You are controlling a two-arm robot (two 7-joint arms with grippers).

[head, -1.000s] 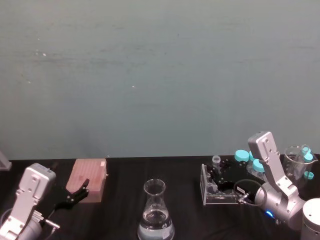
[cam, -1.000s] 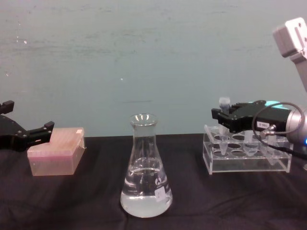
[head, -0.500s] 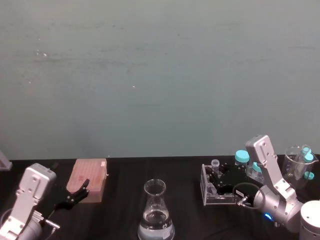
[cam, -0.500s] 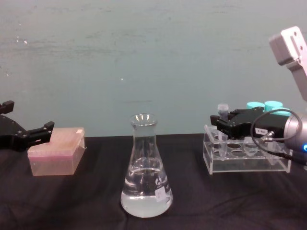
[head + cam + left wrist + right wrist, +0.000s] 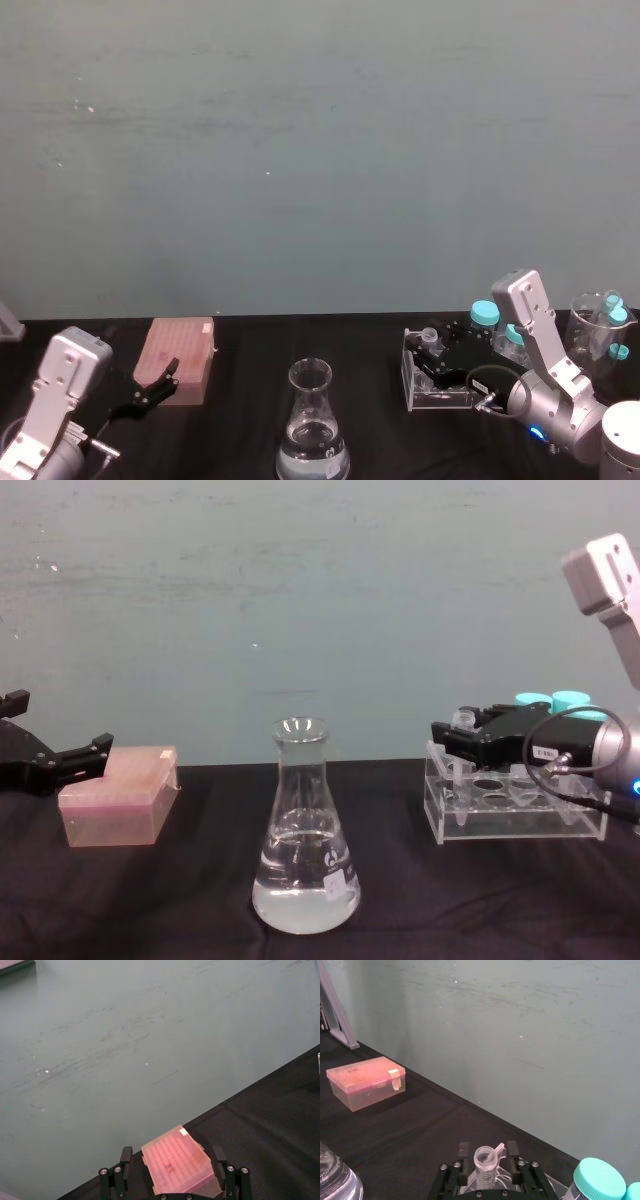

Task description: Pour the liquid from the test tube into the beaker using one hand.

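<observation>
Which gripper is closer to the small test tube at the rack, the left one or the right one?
The right. The right gripper has its fingers around the test tube at the acrylic rack. The left gripper is far across the table, beside the pink box.

Slim clear test tube [image 5: 463, 720] stands upright in the rack, well right of part-filled beaker [image 5: 304, 830].

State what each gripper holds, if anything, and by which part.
The right gripper holds nothing, its fingers open around the test tube near its top, just below the rim, over the rack. The left gripper is open beside the pink box, holding nothing.
</observation>
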